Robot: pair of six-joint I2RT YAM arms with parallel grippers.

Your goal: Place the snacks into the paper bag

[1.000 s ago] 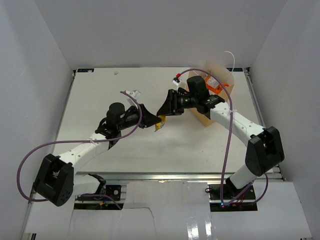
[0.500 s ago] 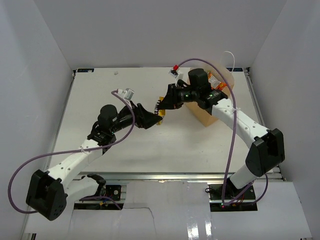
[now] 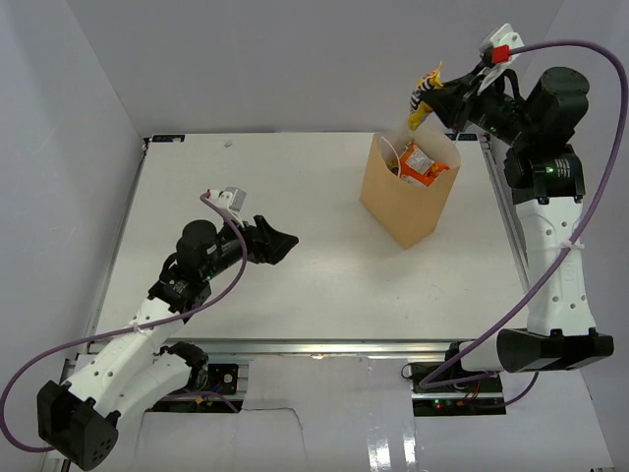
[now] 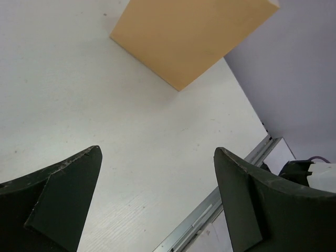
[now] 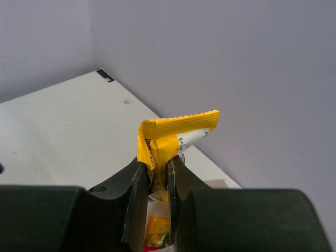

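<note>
High over the paper bag [image 3: 398,202], the right gripper [image 5: 157,176] pinches a yellow packet [image 5: 176,135]; dropped off-centre it could miss the mouth. The left gripper [image 4: 157,202] gapes empty

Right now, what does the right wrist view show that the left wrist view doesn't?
Only the right wrist view shows the yellow packet pinched in the right gripper. Only the left wrist view shows the paper bag from its plain outer side, and the left gripper open with nothing in it. Both show the white table and the grey wall.
</note>
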